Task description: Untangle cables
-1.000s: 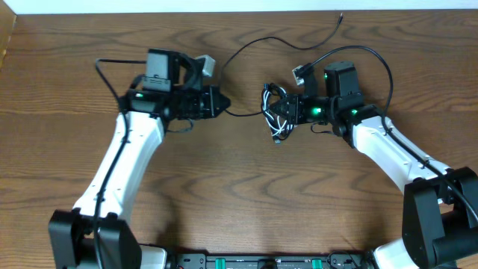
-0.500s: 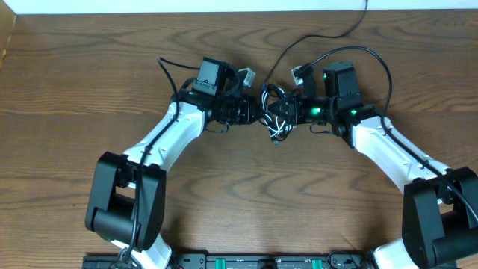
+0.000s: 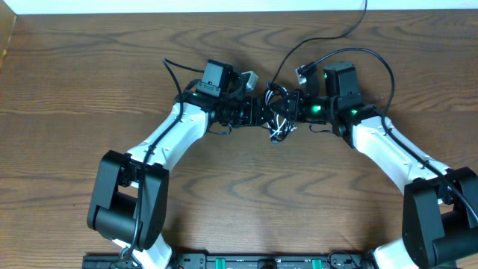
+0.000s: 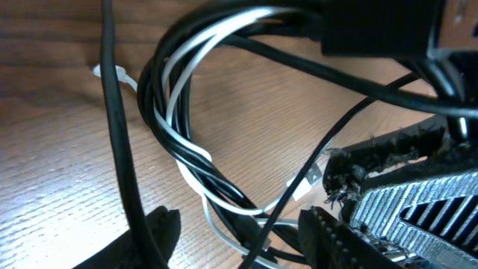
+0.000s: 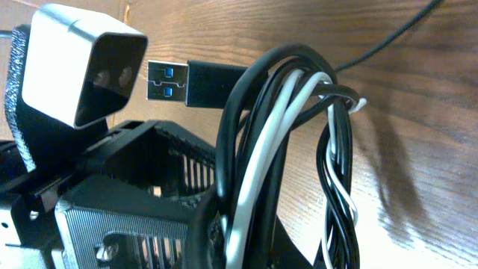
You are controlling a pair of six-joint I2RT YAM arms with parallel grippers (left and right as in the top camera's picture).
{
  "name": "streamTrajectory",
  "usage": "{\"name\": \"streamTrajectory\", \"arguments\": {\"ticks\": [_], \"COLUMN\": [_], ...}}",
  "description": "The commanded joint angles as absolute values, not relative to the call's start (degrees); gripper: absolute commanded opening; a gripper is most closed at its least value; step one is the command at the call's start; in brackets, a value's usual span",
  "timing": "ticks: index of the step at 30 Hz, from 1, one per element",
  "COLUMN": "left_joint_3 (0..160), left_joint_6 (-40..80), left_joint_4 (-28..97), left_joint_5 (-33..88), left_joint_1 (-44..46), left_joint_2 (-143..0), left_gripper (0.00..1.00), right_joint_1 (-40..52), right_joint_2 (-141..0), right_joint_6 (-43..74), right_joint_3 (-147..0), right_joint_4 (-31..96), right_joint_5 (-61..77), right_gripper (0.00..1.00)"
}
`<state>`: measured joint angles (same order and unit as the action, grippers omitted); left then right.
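Note:
A tangle of black and white cables (image 3: 278, 122) hangs between my two grippers at the middle of the table. My right gripper (image 3: 291, 110) is shut on the cables, and the coiled strands (image 5: 284, 134) rise out of its jaws (image 5: 246, 250). A black USB plug (image 5: 179, 81) sticks out to the left of the coil. My left gripper (image 3: 263, 112) faces it from the left and is open. Its fingers (image 4: 160, 232) stand on either side of the lower strands of the loop (image 4: 187, 149), around the left gripper's midpoint (image 4: 243, 243).
One thin black cable tail (image 3: 351, 26) runs from the tangle to the table's far edge. The two gripper heads nearly touch; the right one (image 4: 418, 194) fills the left wrist view's right side. Bare wooden tabletop (image 3: 224, 194) lies in front.
My left arm swung right from the table's left side up to the tangle. Its jaws, shut before, now stand open around the strands. The right gripper kept its hold in place.

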<state>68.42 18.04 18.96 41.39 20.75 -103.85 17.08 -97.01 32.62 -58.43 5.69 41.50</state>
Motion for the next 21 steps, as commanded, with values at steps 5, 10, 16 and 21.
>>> {"name": "streamTrajectory", "arguments": {"ticks": [5,10,16,21], "left_joint_3": [68.36,68.36,68.36,68.36], "left_joint_6": [11.7,4.99,-1.83,-3.22], "left_joint_4": [23.42,27.59,33.19,35.22], "left_joint_5": [41.12,41.08,41.08,38.63], "left_joint_1": [15.0,10.85,8.1,8.03], "left_joint_2": [-104.36,-103.66,-103.28,-103.28], "left_gripper": [0.63,0.63,0.63,0.63], "right_joint_1": [17.3,18.22,22.57,25.63], "right_joint_2": [-96.86,-96.86,-96.86,-96.86], "right_joint_6": [39.33,39.62,40.71,40.69], "right_joint_3": [-58.98,-58.98,-58.98,-58.98], "right_joint_4": [7.27,8.05,12.97,16.14], "right_joint_5": [36.6,34.72,22.96,13.72], "right_gripper": [0.01,0.01,0.01,0.27]}}
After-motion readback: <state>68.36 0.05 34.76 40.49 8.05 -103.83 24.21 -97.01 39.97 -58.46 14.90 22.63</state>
